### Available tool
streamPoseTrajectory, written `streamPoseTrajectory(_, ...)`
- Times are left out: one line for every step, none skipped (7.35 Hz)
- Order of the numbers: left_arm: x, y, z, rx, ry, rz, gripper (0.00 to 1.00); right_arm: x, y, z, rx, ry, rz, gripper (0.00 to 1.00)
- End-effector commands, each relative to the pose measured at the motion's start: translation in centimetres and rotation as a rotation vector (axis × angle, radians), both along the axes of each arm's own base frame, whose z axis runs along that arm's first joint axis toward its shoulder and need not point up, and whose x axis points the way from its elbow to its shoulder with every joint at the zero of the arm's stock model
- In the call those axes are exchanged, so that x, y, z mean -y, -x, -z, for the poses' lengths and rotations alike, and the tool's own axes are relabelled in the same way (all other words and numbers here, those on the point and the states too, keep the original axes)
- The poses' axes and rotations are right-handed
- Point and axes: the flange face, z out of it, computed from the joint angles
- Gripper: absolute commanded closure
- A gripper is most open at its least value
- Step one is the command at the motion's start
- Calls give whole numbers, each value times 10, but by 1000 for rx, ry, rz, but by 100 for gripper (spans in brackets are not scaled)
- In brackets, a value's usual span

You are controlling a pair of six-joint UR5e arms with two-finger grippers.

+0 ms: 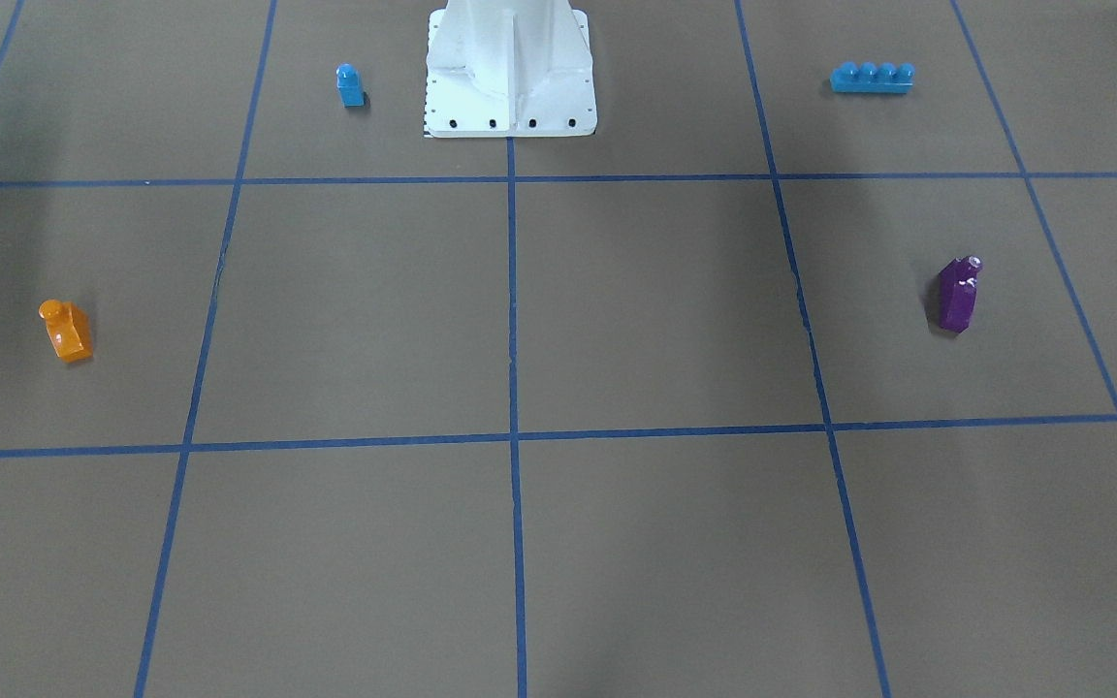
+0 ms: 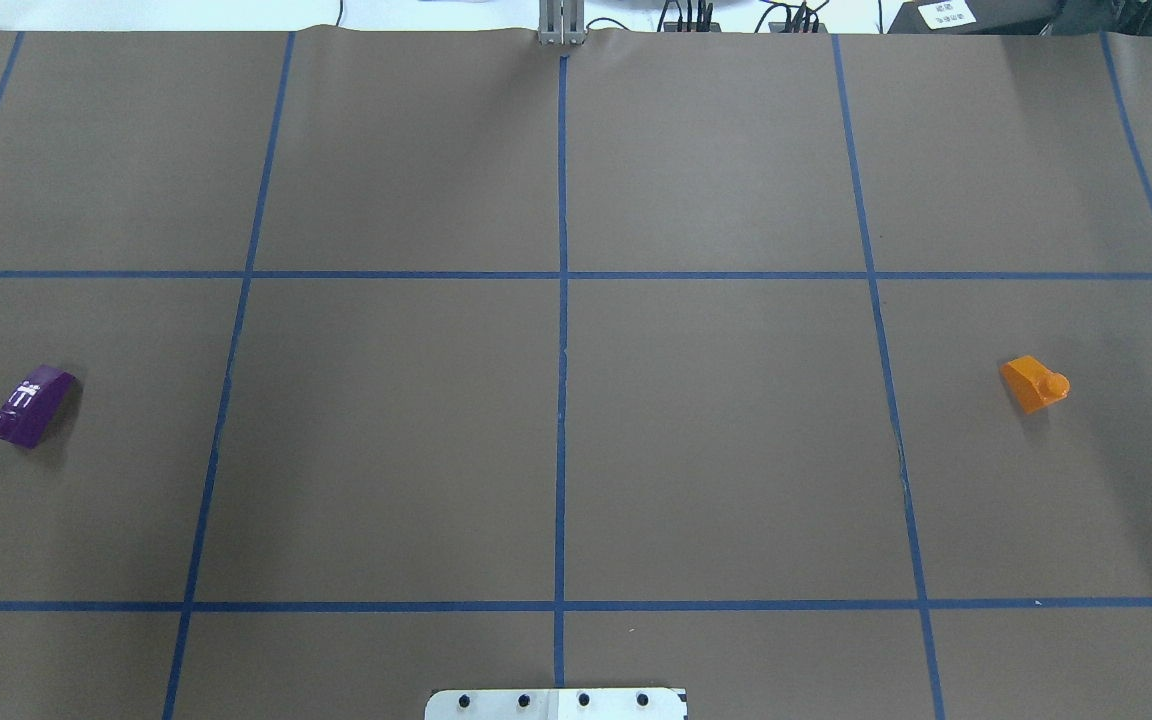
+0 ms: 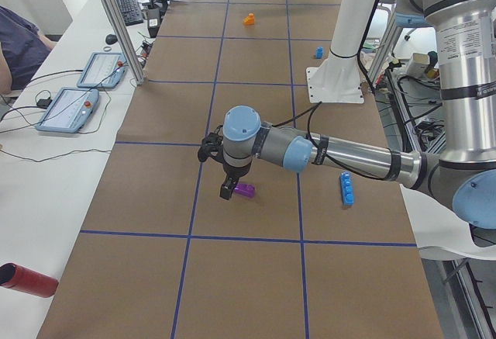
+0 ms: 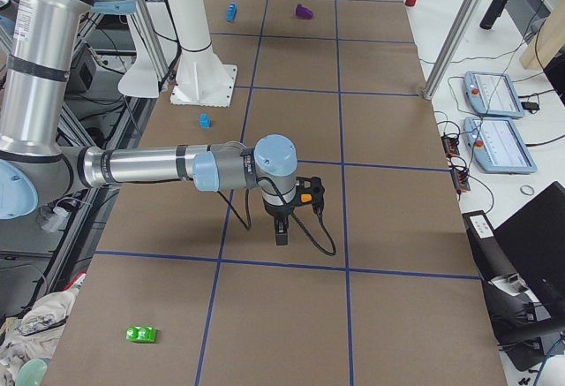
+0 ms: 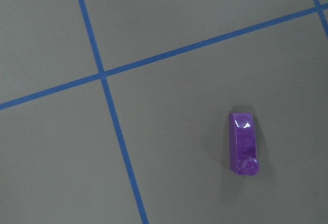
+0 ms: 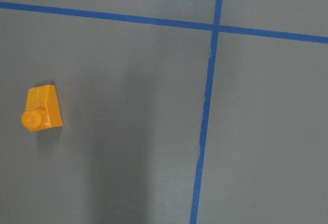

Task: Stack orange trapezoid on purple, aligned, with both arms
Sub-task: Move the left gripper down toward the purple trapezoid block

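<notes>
Front view: the orange trapezoid point(image 1: 66, 332) and the purple point(image 1: 958, 294) lie well apart, near opposite ends of the table point(image 1: 617, 543), so the approach step seems in hand. Side views: the left gripper point(image 3: 227, 191) hangs over the purple, the right gripper point(image 4: 281, 231) over the orange one, both empty; how far they are open I cannot tell. Wrist views: bare surface around each block, so descending and centring has room.

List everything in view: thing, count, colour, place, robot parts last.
orange trapezoid: one, orange, table's right side.
purple: one, purple, table's left side.
one-stud block: one, blue, right of pedestal.
four-stud brick: one, blue, left of pedestal.
green block: one, green, table's right end.
red cylinder: one, red, off the paper, left end.
pendants: two, grey, operators' bench.
pedestal: one, white, robot's table edge.
table: one, brown, blue tape grid.
person's sleeve: one, dark, by the bench.
left gripper: one, black, near purple; open or shut unclear.
right gripper: one, black, near orange trapezoid; open or shut unclear.
</notes>
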Motion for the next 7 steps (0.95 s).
streamPoseTrajectory(-6,-74,9,-30,50,-44,0,0,2,1,5,0,3,0)
streamPoseTrajectory(-9,-97,7,-4,59,-60,0,0,2,1,5,0,3,0)
streamPoseTrajectory(-12,-112,-5,12,79,-89,0,0,2,1,5,0,3,0)
streamPoseTrajectory(-15,-126,-17,35,87,-114,0,0,2,1,5,-1,4,0)
streamPoseTrajectory(-16,-138,-26,62,56,-126,0,0,2,0,4,2,4,0)
streamPoseTrajectory(-16,-150,-45,61,62,-133,0,0,2,0,4,3,4,0)
streamPoseTrajectory(-19,-167,-62,47,69,-139,0,0,2,0,4,3,4,0)
